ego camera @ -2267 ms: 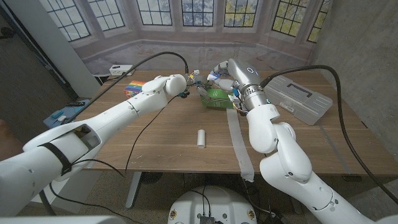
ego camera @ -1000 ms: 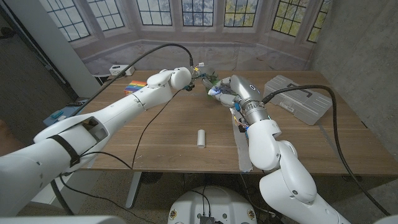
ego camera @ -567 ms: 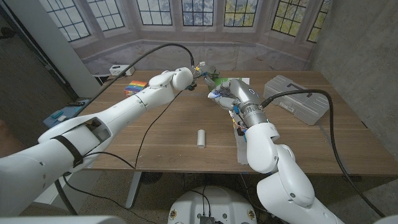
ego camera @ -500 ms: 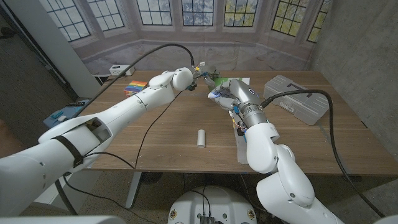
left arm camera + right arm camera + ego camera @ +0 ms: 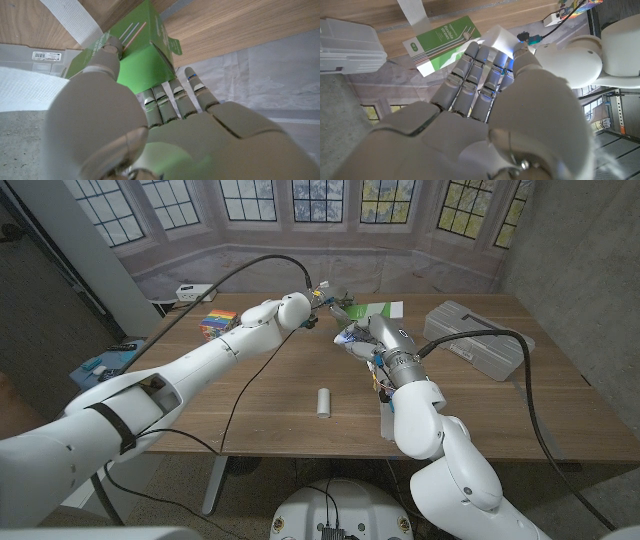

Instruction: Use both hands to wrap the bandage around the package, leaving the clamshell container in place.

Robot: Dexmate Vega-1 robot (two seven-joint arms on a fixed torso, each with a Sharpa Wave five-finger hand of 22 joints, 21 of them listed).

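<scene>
The flat green cardboard package (image 5: pixel 372 309) is held up in the left hand above the brown wooden worktop (image 5: pixel 250 395) toward its far edge, just left of the grey plastic clamshell container (image 5: pixel 480 346), which sits well apart from both arms' hands.

The left robot hand (image 5: pixel 322 300) reaches to the near-left edge of the package; in the left wrist view its fingers (image 5: pixel 172 97) and thumb press against the green package (image 5: pixel 135 55), so it grips the box.

The right robot hand (image 5: pixel 352 335) hovers just in front of the package. In the right wrist view its fingers (image 5: pixel 472 75) extend close together toward the package (image 5: pixel 437 40); whether they pinch anything, I cannot tell.

A long white gauze bandage strip (image 5: pixel 385 405) runs from beneath the right forearm toward the worktop's near edge. A small white bandage roll (image 5: pixel 323 402) lies well in front of the package, near the worktop's middle. A rainbow-striped block (image 5: pixel 218 322) sits far left of the package.
</scene>
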